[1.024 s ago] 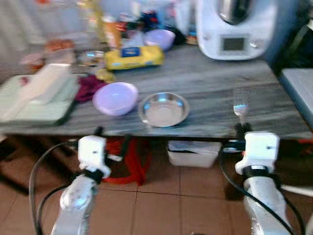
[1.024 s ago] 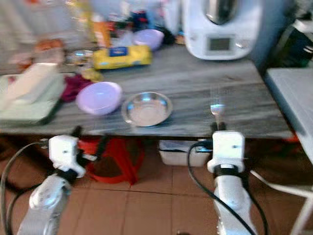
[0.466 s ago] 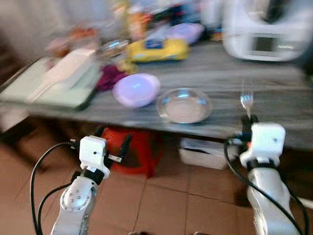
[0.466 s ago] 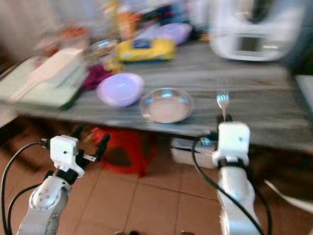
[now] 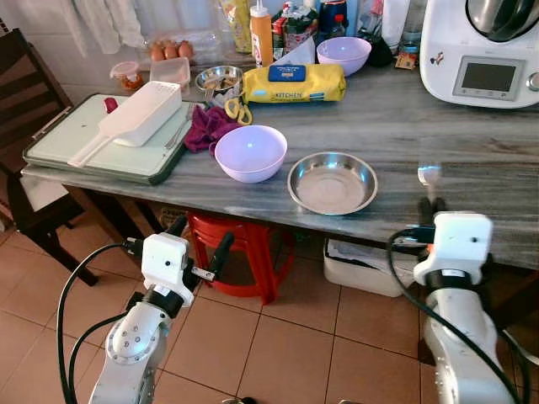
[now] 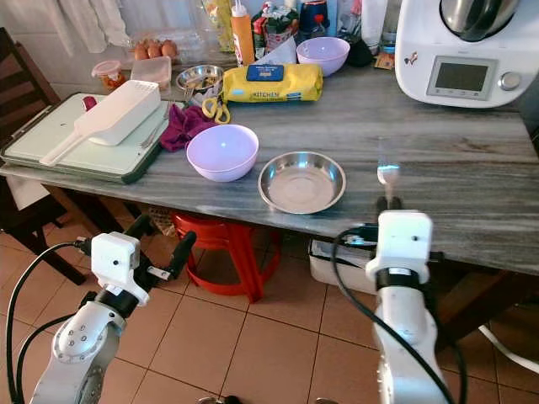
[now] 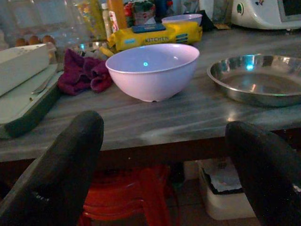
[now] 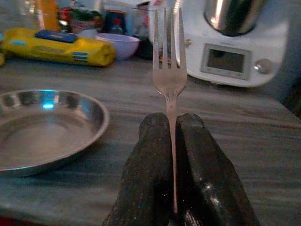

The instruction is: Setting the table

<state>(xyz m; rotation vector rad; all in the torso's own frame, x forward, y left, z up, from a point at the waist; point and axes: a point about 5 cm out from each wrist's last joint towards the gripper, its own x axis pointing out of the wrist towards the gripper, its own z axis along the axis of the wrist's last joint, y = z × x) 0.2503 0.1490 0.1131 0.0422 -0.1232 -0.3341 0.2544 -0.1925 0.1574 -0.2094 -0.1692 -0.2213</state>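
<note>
On table: 1 steel plate [image 5: 333,183], 2 purple bowls [image 5: 250,153]; right gripper [image 8: 172,141] jaws clamp 1 fork [image 8: 169,66], left gripper [image 7: 164,155] wide.

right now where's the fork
Level in the right gripper, the fork is held above the table's near edge, right of the steel plate.

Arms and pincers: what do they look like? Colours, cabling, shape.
Both arms are silver metal tubes ending in a white boxy wrist block. Loose black cables loop from each block down along the arm. The left pincer and right pincer each have two long black fingers, rounded and matte, without visible markings.
</note>
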